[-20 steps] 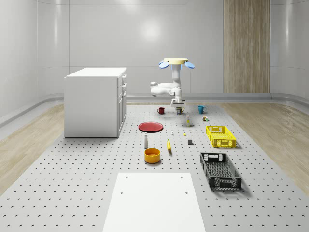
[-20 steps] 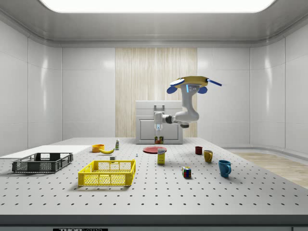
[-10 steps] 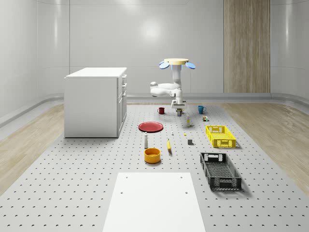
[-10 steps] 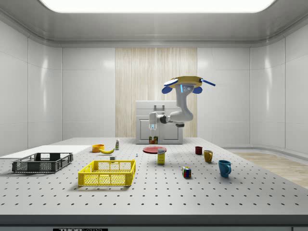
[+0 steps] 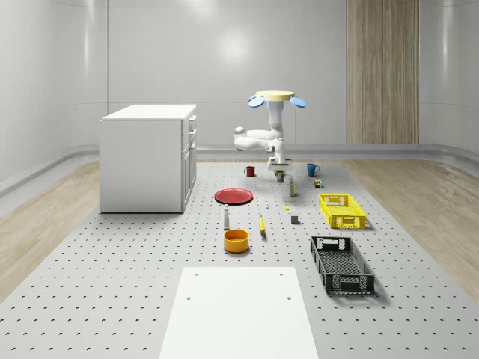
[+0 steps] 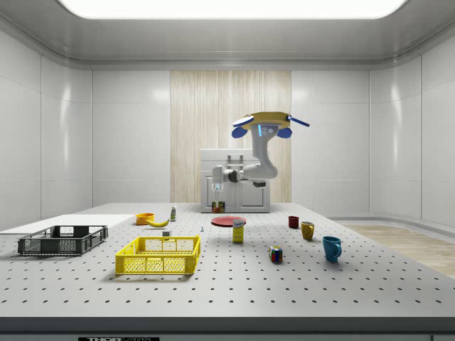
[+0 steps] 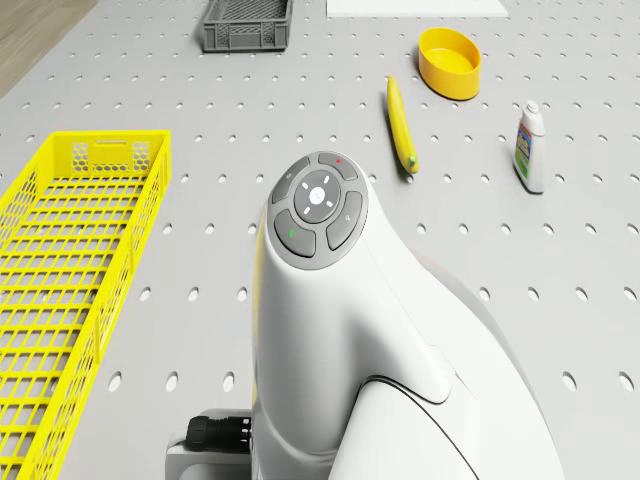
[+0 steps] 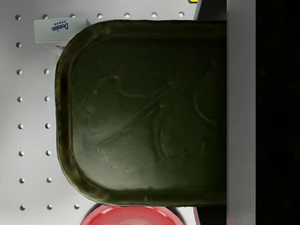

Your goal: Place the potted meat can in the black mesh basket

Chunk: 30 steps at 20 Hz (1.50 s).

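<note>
**Item: potted meat can (image 8: 140, 112).** It was recorded in the wrist view close under the wrist, with one dark finger (image 8: 241, 112) laid along its side. In the side view it was seen hanging just below the gripper (image 6: 217, 193), off the table (image 5: 112, 299). The fingers were judged to be closed on the can.

**Item: drone (image 6: 261, 122).** It was found hovering over the far part of the table, with the arm folded out ahead of it. A red plate (image 8: 131, 215) and a sugar box (image 8: 58, 29) were logged on the table beneath the can.

**Change noted.** Over the last second the drone, arm and can were shifted together toward the side view's left, at about the same height. The can was kept in the same place under the gripper throughout.

**Item: black mesh basket (image 5: 341, 265).** It was recorded at the near end of the table, beyond the yellow basket (image 5: 341, 210) and well apart from the can.

**Bearing on task.** The pick-up was judged complete and the carry begun. Most of the travel and the release were judged still outstanding.
</note>
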Tool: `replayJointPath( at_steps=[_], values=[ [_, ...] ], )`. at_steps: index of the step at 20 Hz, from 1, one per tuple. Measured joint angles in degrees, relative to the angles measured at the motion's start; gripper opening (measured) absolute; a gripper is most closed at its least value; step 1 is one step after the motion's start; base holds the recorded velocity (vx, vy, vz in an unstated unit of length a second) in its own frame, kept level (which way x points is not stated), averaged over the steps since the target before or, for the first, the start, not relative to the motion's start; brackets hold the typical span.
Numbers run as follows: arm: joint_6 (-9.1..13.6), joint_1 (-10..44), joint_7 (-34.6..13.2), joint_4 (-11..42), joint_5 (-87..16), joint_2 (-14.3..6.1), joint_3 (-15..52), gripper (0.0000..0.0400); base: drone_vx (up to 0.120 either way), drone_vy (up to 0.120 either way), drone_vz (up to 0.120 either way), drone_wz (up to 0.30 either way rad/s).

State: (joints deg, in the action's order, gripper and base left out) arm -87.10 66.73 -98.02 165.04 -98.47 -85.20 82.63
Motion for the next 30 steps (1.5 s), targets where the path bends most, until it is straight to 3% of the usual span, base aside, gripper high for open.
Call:
replayJointPath(
  at_steps=[13, 30],
  values=[
    [-1.38, 0.20, -0.19, -0.04, 0.58, -1.47, 0.21, 0.0281, 0.120, 0.031, 0.000, 0.000],
    [-2.77, 0.39, -0.35, -0.08, 1.16, -2.97, 0.42, 0.0281, 0.120, 0.120, 0.000, 0.000]
  ],
)
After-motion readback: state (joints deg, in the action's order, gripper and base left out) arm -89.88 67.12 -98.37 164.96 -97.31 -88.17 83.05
